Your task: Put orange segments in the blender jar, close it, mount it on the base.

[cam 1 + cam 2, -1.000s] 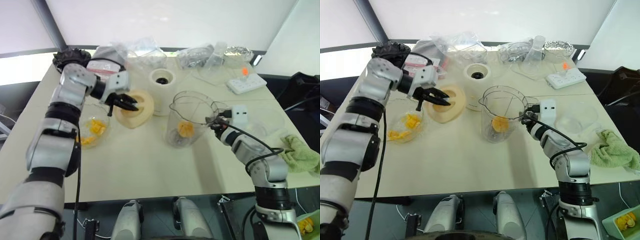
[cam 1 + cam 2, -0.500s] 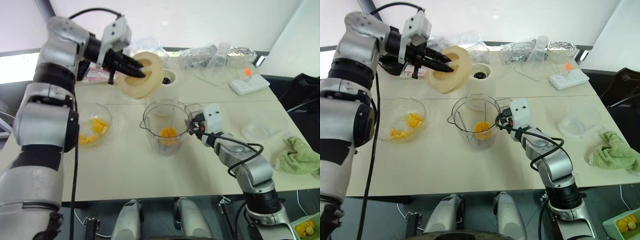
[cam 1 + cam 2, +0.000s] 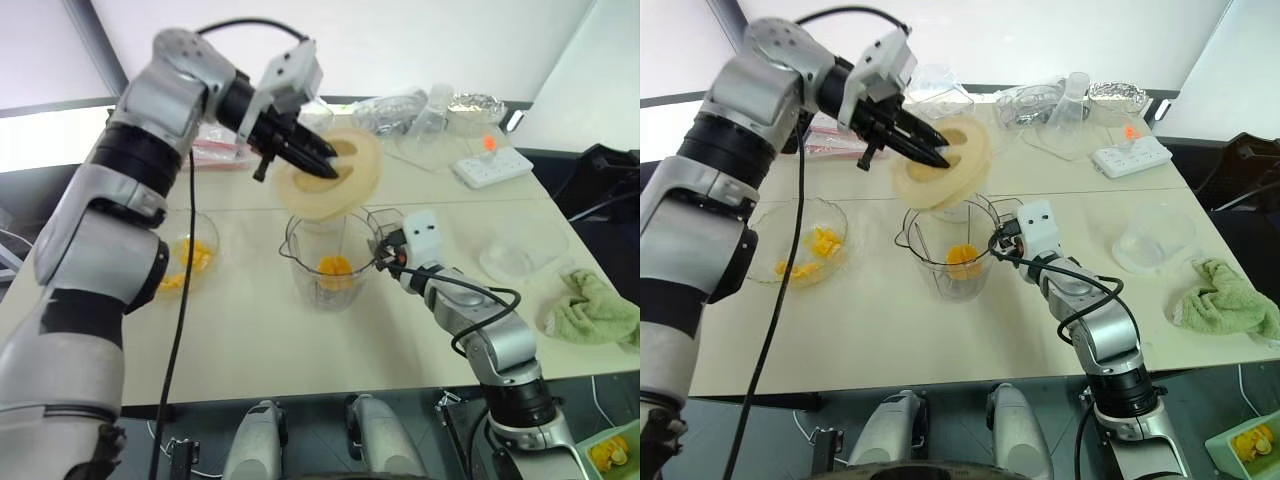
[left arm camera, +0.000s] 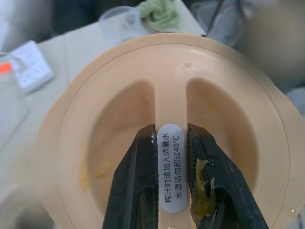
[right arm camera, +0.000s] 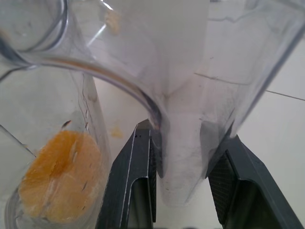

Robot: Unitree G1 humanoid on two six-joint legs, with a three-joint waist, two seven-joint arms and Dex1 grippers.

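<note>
The left gripper (image 4: 171, 191) is clamped tight on the centre rib of the cream round lid (image 3: 335, 180), one black finger each side of the rib w/ its white label (a scrap of orange pulp sticks to one finger). The lid hangs tilted in the air, just above and slightly behind the mouth of the blender jar (image 3: 322, 262). The jar stands upright on the table (image 3: 250, 330), open-topped, w/ orange segments (image 3: 334, 266) lying at its bottom. The right gripper (image 5: 183, 181) grips the jar's side handle (image 5: 183, 157), jaws set narrow around it, a finger pressed on each side. To the robot's left of the jar sits a shallow glass bowl (image 3: 780, 215) w/ more orange pieces (image 3: 820, 242) in it, well apart from the jar. Further back on the table: clear plastic bags (image 3: 935, 85), a white power strip (image 3: 1133, 155) w/ an orange switch, and another clear container (image 3: 1155, 235) to the right, w/ a green cloth (image 3: 1228, 300) beside it near the table edge.
</note>
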